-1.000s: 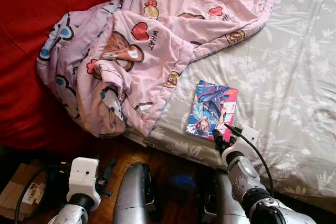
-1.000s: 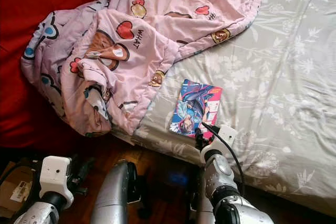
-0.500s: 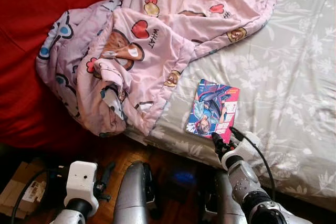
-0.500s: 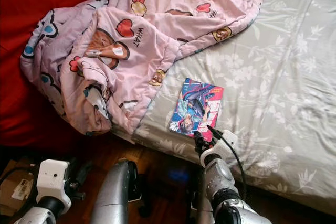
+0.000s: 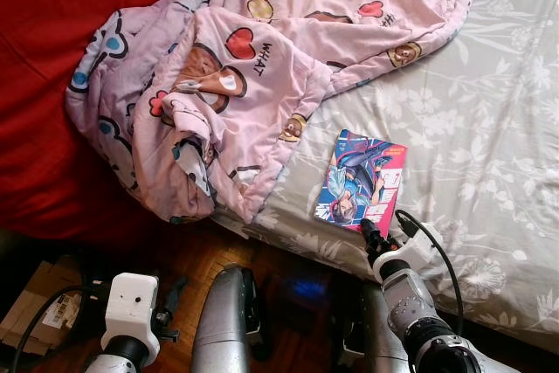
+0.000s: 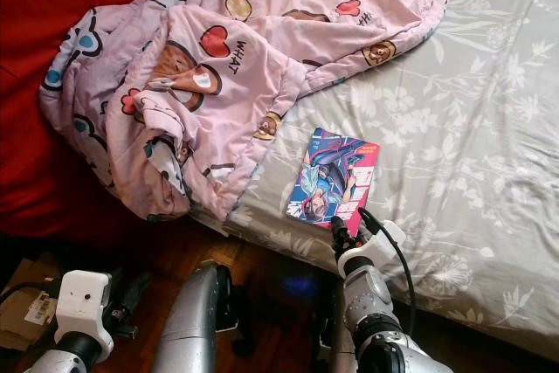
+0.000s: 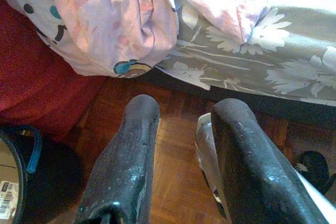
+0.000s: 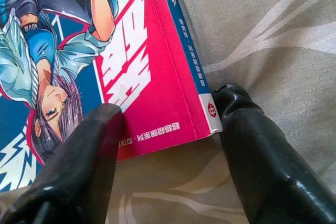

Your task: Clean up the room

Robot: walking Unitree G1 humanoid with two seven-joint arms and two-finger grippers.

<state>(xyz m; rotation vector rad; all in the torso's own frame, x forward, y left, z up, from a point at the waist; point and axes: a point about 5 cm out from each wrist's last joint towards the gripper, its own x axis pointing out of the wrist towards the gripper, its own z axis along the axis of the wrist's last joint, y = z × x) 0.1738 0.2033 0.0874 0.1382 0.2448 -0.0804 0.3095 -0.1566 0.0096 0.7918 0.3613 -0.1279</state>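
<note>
Right wrist view shows the right gripper (image 8: 170, 145) spread, one finger on the cover and the other at the spine of the comic (image 8: 105, 51), not yet pinching it. Eye views put the comic (image 5: 362, 181) right of centre on the bed (image 5: 489, 128), below the rumpled blanket (image 5: 262, 67) at upper left. Left gripper (image 7: 181, 156) hangs open over the floor (image 7: 178, 182). Cleanup looks barely begun: comic unlifted, blanket unmade
</note>
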